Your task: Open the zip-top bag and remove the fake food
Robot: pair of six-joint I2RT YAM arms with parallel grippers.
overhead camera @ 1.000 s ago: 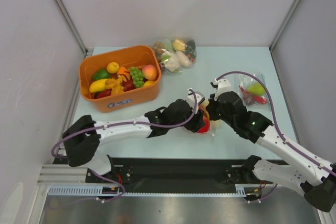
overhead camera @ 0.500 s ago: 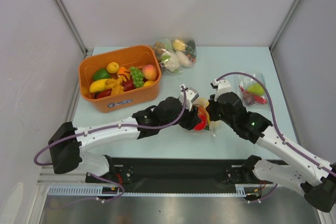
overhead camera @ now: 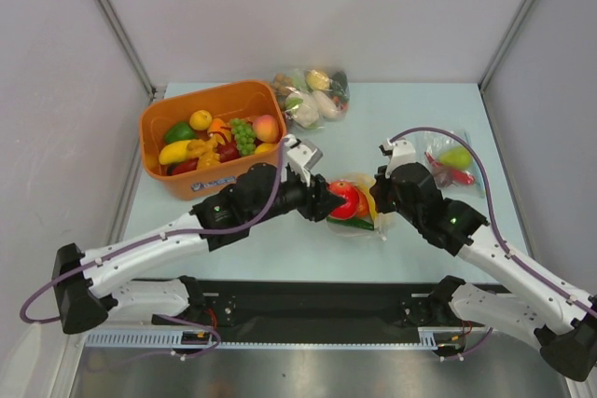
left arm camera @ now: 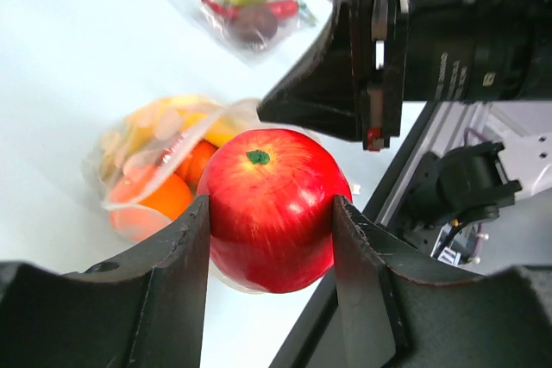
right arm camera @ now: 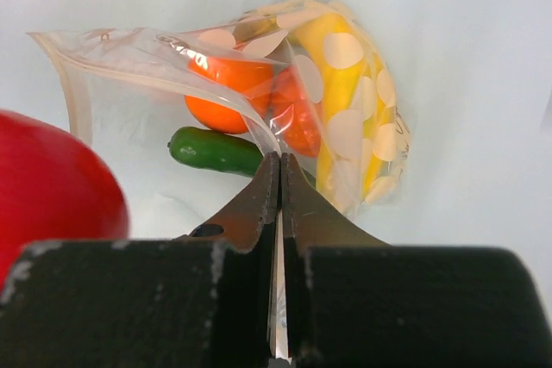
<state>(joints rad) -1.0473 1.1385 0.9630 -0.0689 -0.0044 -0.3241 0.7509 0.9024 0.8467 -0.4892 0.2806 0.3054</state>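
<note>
My left gripper (overhead camera: pixel 338 200) is shut on a glossy red apple (left arm camera: pixel 274 208), held just outside the mouth of the clear zip-top bag (overhead camera: pixel 366 214); the apple also shows in the top view (overhead camera: pixel 346 199) and at the left edge of the right wrist view (right arm camera: pixel 52 196). My right gripper (right arm camera: pixel 279 161) is shut on the bag's upper edge (right arm camera: pixel 259 127) and holds it up. Inside the bag (right arm camera: pixel 345 101) lie oranges (right arm camera: pixel 231 92), a yellow banana (right arm camera: pixel 341 84) and a green vegetable (right arm camera: pixel 220 151). The bag's mouth is open toward the left.
An orange bin (overhead camera: pixel 213 140) full of toy fruit stands at the back left. A second filled bag (overhead camera: pixel 312 95) lies at the back middle. A third bag (overhead camera: pixel 450 163) with a green fruit lies at the right, close behind my right arm.
My left gripper has drawn back to the left out of the bag with the red apple in it. The right gripper has kept its hold on the bag's edge.
</note>
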